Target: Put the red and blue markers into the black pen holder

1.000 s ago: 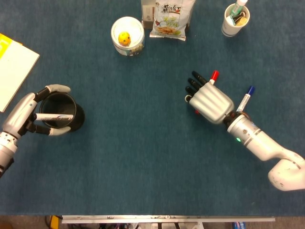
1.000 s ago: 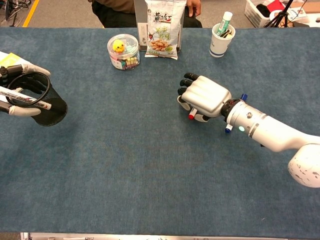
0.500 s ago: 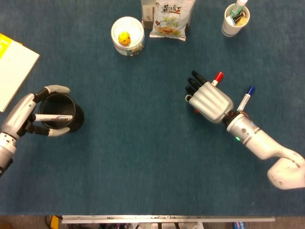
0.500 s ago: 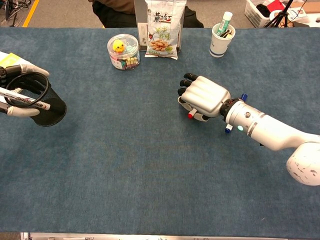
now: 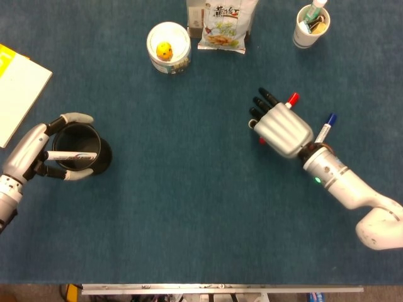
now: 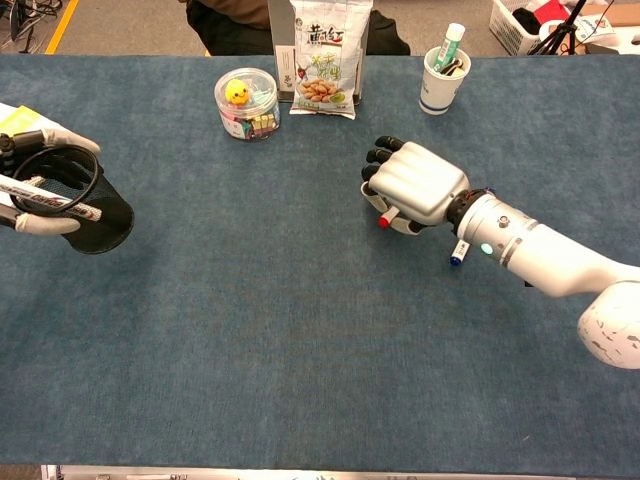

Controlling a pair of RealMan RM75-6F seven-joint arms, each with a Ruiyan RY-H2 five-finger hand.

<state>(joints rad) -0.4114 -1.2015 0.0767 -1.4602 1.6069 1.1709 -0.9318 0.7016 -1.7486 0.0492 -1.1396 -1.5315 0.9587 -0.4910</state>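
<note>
The left hand (image 5: 44, 154) wraps around the black holder (image 5: 84, 148) at the left of the blue table (image 5: 189, 207), fingers on its rim and wall, gripping it; in the chest view the same hand (image 6: 35, 195) holds the holder (image 6: 85, 205) tilted, its mouth turned toward the camera.

The right hand (image 5: 283, 129) lies palm down right of centre, its dark fingertips (image 5: 261, 104) curled over the red marker (image 5: 292, 99); the marker's red cap pokes out past the knuckles in the head view, and its other red end (image 6: 384, 220) shows under the palm (image 6: 415, 185) in the chest view; the fingers close on it, so the hand holds the marker low at the cloth; whether it is off the cloth I cannot tell.

The blue marker (image 5: 325, 128) lies on the table just beside the right wrist, partly hidden by it in the chest view, where only its end (image 6: 457, 254) shows.

Along the far edge stand a clear tub (image 5: 168, 46) with a yellow figure inside, a snack bag (image 5: 223, 25) and a paper cup (image 5: 310, 26) with pens; a white pad (image 5: 16, 94) lies at the left edge.
</note>
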